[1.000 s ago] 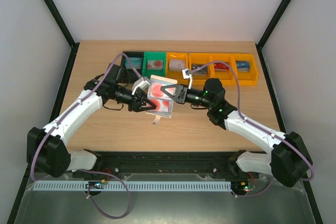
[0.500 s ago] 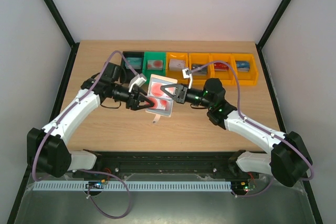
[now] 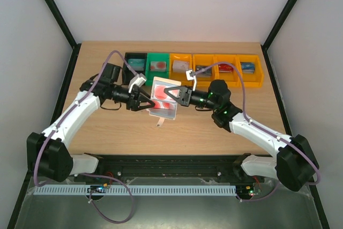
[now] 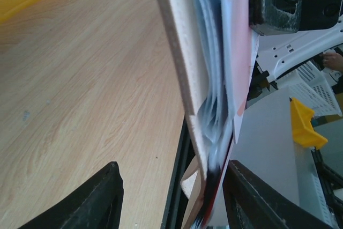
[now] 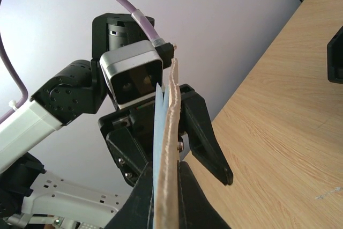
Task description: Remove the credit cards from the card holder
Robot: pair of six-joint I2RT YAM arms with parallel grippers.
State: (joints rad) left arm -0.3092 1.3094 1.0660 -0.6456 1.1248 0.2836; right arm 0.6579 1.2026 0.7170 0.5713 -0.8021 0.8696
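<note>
Card holder (image 3: 164, 99) clamped aloft in right hand (image 3: 171, 93); left hand (image 3: 148, 101), jaws apart, alongside.

The table (image 3: 187, 132) is light wood with a visible grain, edged by a dark frame on its left and right sides. Six open bins stand on it in one straight row along the far side. The green bin (image 3: 157, 54) is second in that row. A black bin (image 3: 136, 54) touches its left side and ends the row there. Touching its right side is an orange bin (image 3: 180, 55), and three more orange bins (image 3: 225, 56) follow edge to edge, the last reaching near the table's right edge. The whole row sits well apart from the near edge.
</note>
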